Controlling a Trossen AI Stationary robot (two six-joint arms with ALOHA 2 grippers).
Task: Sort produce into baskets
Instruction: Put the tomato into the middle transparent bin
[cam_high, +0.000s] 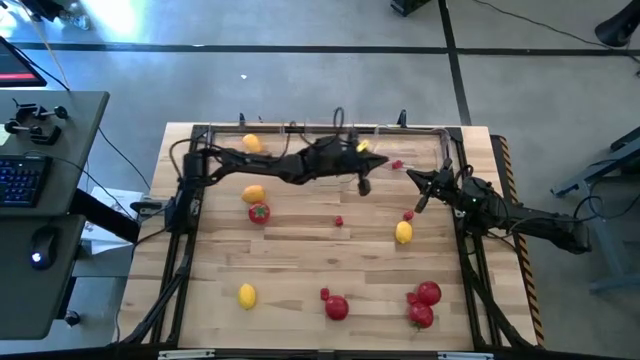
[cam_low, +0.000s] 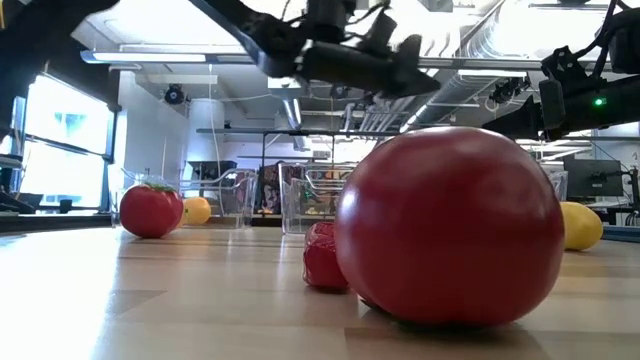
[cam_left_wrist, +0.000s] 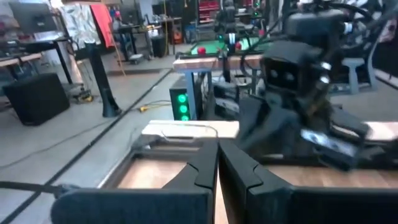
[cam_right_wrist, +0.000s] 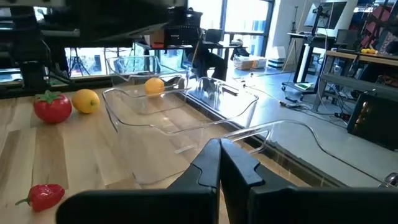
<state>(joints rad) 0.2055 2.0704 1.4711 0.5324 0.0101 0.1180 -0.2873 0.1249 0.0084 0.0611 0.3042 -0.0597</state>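
the left gripper (cam_high: 364, 186) hung closed and empty near the baskets (cam_right_wrist: 180, 118) at twelve o'clock; the right gripper (cam_high: 422, 197), closed and empty, should open before descending on the lemon (cam_high: 403, 232) at four o'clock on the worktop (cam_high: 300, 250).

Two dark, cable-strung arms

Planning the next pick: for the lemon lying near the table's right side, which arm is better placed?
Right, probably. The right end effector, fingers closed and empty, sits well up and away from the lemon. The left end effector hangs farther off near the baskets.
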